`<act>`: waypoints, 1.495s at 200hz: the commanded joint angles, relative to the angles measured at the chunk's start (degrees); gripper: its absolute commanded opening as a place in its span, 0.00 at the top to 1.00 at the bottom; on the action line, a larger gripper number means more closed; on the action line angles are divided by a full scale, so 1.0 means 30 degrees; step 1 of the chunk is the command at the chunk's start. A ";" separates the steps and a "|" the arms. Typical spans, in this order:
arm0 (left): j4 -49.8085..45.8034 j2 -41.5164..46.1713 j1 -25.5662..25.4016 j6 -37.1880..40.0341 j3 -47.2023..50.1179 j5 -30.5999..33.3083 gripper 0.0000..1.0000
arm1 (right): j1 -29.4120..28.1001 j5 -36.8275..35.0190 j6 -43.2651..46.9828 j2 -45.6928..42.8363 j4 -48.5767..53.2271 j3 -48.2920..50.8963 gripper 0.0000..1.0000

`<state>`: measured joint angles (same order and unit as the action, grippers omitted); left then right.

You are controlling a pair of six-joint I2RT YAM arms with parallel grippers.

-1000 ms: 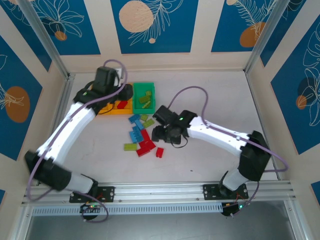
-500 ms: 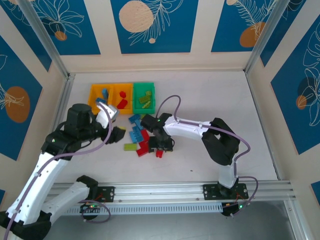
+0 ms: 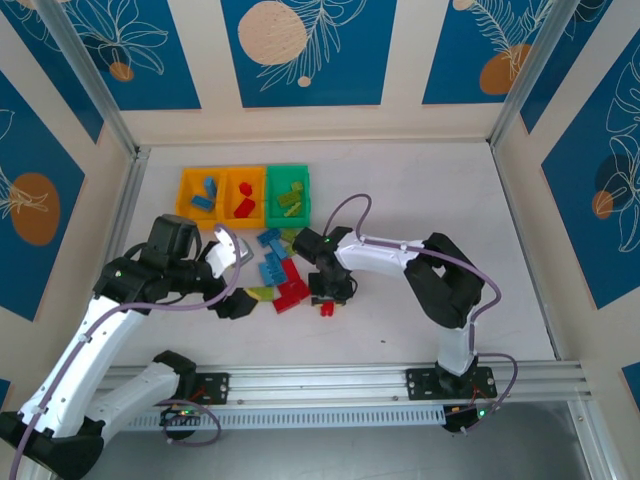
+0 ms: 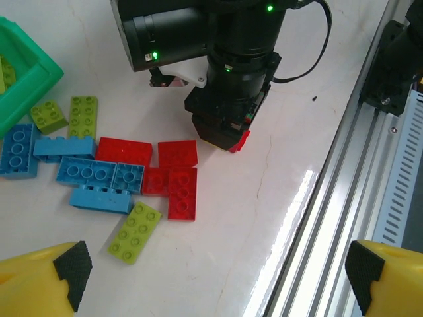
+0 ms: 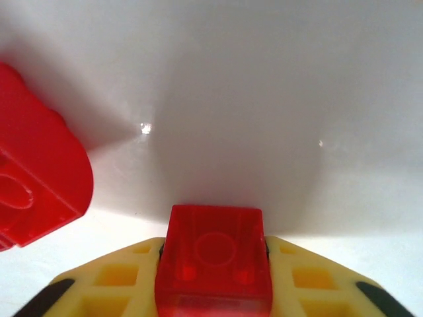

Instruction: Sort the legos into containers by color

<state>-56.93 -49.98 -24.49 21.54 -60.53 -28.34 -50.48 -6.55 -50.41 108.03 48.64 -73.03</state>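
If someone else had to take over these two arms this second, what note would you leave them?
Left gripper: open, empty, hovering by the loose pile.
Right gripper: shut on a small red plastic brick, low over the white table, beside the pile.
Bins: left orange-yellow plastic bin holds blue bricks; middle orange-yellow bin holds red bricks; bright green bin holds lime bricks.
Done: a few bricks of each colour are sorted.
Left: bin the held red brick, likely in the middle bin, then clear the mixed pile of blue, red and lime bricks.
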 commanded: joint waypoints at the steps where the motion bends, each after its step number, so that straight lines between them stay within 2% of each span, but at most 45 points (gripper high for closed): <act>1: 0.0950 0.0487 -0.0004 -0.0274 0.0114 -0.0310 0.00 | 0.0101 -0.1336 0.0073 -0.2136 -0.0121 -0.0218 0.74; 22: 0.2782 0.1276 0.0041 -0.2379 0.0276 0.1308 0.00 | 0.0098 -0.2179 0.1847 -0.4144 -0.2286 -0.0984 0.75; 49: 0.6510 0.1889 0.0026 -0.8312 0.0654 0.5625 0.00 | 0.0387 -0.2263 0.5364 -0.4775 -0.8603 -0.1522 0.75; 61: 0.7109 0.1838 0.0019 -1.0329 0.0536 0.6926 0.00 | 0.0848 -0.2380 0.6620 -0.3653 -0.9829 -0.2931 0.74; 90: 0.6842 0.1597 0.0019 -1.3953 0.0444 0.9095 0.00 | 0.1794 -0.2218 0.8193 0.0642 -1.0092 -0.7867 0.75; 117: 0.4621 0.1189 0.0034 -1.7946 0.0616 1.2713 0.00 | 0.1943 -0.1918 1.0128 0.4776 -1.0779 -1.2531 0.74; 159: 0.4555 0.0962 0.0047 -1.9265 0.1515 1.1825 0.00 | 0.2119 -0.2638 1.2084 1.1564 -0.7283 -2.2078 0.73; 181: 0.4569 0.0781 0.0047 -1.9933 0.1754 1.1659 0.00 | 0.2234 -0.2504 1.2604 1.3471 -0.6514 -2.5079 0.59; 196: 0.4355 0.0485 0.0048 -2.0281 0.1798 1.1757 0.00 | 0.2277 -0.2228 1.2709 1.3720 -0.5792 -2.6150 0.50; 216: 0.3859 -0.0123 0.0047 -2.0892 0.1789 1.1946 0.00 | 0.2267 -0.1465 1.2587 1.2755 -0.5136 -2.6157 0.42; 249: 0.3947 -0.1514 0.0048 -2.3388 0.2074 1.1255 0.00 | 0.2399 -0.0444 1.1368 0.9426 -0.2815 -2.4607 0.42; 273: 0.6065 -0.3289 0.0019 -2.3989 0.2605 0.9180 0.05 | 0.2877 0.1262 0.9278 0.4952 -0.2772 -1.9175 0.42; 299: 0.6407 -0.6167 -0.0127 -2.4540 0.1962 0.8951 0.22 | 0.3121 0.1470 0.8272 -0.0279 -0.3725 -1.2264 0.41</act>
<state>-40.40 -62.48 -24.51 -48.62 -53.78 1.78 -42.26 -5.67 -20.40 119.92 37.47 -122.93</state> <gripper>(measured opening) 0.844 0.585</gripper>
